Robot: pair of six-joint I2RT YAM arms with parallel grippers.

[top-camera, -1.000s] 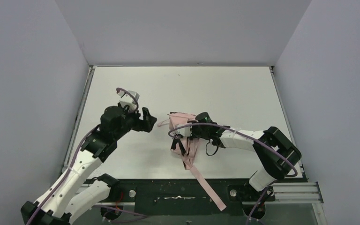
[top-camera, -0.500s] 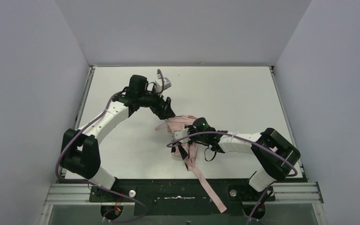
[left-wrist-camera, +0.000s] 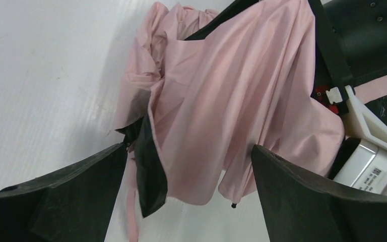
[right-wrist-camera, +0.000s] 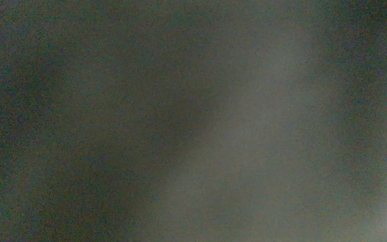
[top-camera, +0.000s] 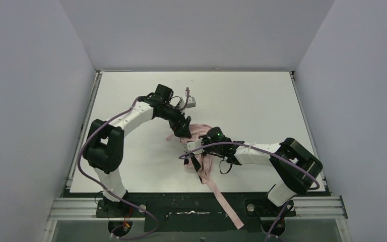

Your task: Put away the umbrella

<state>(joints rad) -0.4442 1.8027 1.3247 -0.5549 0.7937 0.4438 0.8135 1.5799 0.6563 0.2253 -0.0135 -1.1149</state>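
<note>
Three grey walls [top-camera: 196, 30] box in the white table [top-camera: 262, 101]. The left gripper [left-wrist-camera: 189, 148] gapes wide, the crumpled pink umbrella [left-wrist-camera: 232, 111] right ahead of its fingers [left-wrist-camera: 70, 201]; beyond it, the right gripper [top-camera: 197, 147] is buried in fabric, its camera dark, so its grip is unreadable.

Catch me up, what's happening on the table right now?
Both arms are at the pale pink umbrella, which lies collapsed and rumpled in the middle of the table. The left end effector is open, its fingers straddling the bunched fabric at the far end. The right end effector is down on the umbrella's middle; its wrist view is dark and blurred, so I cannot tell whether it grips. A long pink strip trails past the near table edge.
</note>
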